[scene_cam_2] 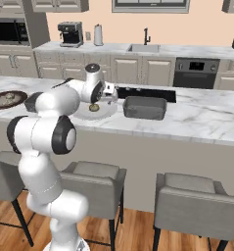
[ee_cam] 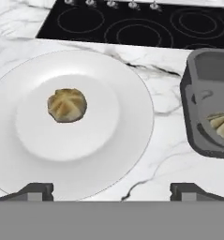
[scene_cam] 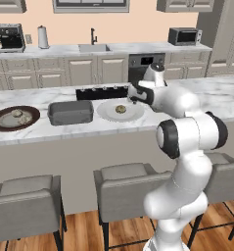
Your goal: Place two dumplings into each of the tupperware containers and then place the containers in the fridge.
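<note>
One dumpling (ee_cam: 67,105) lies a little behind the middle of the white plate (ee_cam: 127,154) in the hand view, and it touches nothing else. At 3 o'clock from the plate stands a grey container (ee_cam: 194,117), cut off by the right edge of that view; inside it a second dumpling (ee_cam: 221,125) shows only in part. The end effector (ee_cam: 111,190) hangs above the near rim of the plate with its two fingertips (ee_cam: 36,191) spread wide, and nothing is between them.

In the left base view the white arm (scene_cam: 187,132) covers the worktop (scene_cam: 89,128) to the right of the plate, so what is behind it cannot be seen. At 9 o'clock from the container is a dark brown plate (scene_cam: 34,117); two pale lumps on it are too small to name with certainty. A black cooktop (ee_cam: 132,23) lies at 12 o'clock from the white plate, apart from its rim.

In the right base view the end effector is hard to make out behind the wrist. Grey stools (scene_cam_2: 197,201) stand under the worktop's near edge. A coffee machine (scene_cam: 10,37), a sink tap (scene_cam: 93,35) and a microwave (scene_cam: 185,36) stand on the far counter.
</note>
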Tool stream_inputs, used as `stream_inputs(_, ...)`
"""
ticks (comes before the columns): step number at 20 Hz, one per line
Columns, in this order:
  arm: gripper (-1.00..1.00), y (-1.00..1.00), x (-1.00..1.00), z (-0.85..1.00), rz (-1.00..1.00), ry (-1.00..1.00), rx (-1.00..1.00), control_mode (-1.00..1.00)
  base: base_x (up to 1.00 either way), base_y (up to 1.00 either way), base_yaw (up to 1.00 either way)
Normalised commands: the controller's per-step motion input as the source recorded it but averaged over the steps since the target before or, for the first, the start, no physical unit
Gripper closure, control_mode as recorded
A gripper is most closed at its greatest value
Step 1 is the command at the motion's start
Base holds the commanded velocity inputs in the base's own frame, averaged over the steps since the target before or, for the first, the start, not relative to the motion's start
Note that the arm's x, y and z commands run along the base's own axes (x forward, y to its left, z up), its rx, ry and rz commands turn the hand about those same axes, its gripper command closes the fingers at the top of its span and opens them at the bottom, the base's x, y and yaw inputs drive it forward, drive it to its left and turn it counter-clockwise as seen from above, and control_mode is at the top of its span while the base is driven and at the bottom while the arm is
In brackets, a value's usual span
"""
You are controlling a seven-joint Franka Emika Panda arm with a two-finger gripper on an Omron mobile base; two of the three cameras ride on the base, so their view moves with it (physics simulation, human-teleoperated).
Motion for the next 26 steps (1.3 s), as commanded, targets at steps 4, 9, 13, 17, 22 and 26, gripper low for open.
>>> stream_inputs(4, -1.0, 0.78, 0.11, 0.14, -0.04, -0.11, -0.03, -1.0, 0.0, 0.0, 0.0)
stream_inputs(9, -1.0, 0.42, 0.3, 0.14, -0.08, 0.0, 0.04, -1.0, 0.0, 0.0, 0.0)
stream_inputs(13, -1.0, 0.35, 0.36, 0.01, -0.11, 0.03, 0.03, -1.0, 0.0, 0.0, 0.0)
stream_inputs(17, -1.0, -0.11, 0.51, -0.17, -0.03, 0.06, 0.04, -1.0, 0.0, 0.0, 0.0)
stream_inputs(22, -1.0, -0.19, 0.26, -0.3, 0.0, 0.04, 0.02, -1.0, 0.0, 0.0, 0.0)
stream_inputs(26, -1.0, 0.0, 0.34, -0.46, 0.0, 0.0, 0.0, -1.0, 0.0, 0.0, 0.0)
